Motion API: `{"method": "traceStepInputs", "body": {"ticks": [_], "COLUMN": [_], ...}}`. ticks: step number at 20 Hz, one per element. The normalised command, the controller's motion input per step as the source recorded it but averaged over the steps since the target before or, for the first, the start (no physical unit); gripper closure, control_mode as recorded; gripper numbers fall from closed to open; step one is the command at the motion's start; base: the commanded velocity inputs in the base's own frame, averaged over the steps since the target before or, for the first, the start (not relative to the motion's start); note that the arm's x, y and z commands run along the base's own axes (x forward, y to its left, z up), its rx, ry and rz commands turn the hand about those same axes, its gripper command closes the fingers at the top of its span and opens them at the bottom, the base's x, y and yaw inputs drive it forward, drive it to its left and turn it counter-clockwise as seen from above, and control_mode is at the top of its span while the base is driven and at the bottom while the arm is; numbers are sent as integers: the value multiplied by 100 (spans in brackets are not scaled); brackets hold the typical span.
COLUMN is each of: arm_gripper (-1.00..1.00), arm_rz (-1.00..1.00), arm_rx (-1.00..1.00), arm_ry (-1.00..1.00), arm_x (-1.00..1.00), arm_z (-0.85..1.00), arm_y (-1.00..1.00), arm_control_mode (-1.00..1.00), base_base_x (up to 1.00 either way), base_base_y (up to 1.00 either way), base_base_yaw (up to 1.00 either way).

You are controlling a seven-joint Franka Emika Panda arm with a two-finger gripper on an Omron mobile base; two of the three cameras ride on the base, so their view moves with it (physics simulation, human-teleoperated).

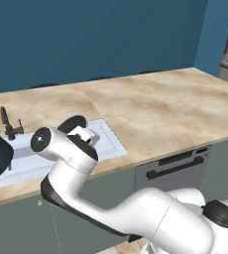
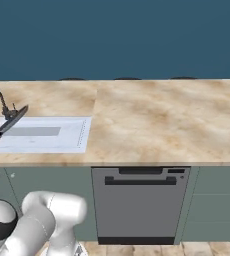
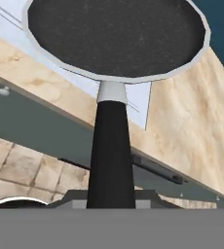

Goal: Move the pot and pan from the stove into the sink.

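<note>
pan — above sink, counter edge

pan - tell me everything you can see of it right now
The pan is a shallow round frying pan with a matte, speckled black inside, a thin pale rim and a pale collar leading into one long straight black handle. The shut gripper holds that handle, and the pan hangs tilted above the sink.

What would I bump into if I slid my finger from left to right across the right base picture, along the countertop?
Pan → faucet → sink → long stretch of bare counter.
</note>
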Motion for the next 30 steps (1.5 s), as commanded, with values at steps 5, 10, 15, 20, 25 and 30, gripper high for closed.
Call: {"method": "traceStepInputs", "body": {"ticks": [5,10,15,20,25,30], "arm_gripper": [100,100,100,100,100,100], "arm_rz": [-6,-14,-10,-1,0,0], "arm_rx": [-3,-3,-6,-1,0,2], "arm_ry": [2,10,15,5,8,7], "arm_x": [72,74,60,10,4,6], "arm_z": [-4,-2,-8,-1,-19,-18], "arm_y": [17,33,52,13,12,2], "arm_control_mode": [-100,-100,-100,-100,-100,-100], "base_base_x": [0,0,0,0,0,0], "base_base_y": [0,0,0,0,0,0], "base_base_yaw": [0,0,0,0,0,0]}}
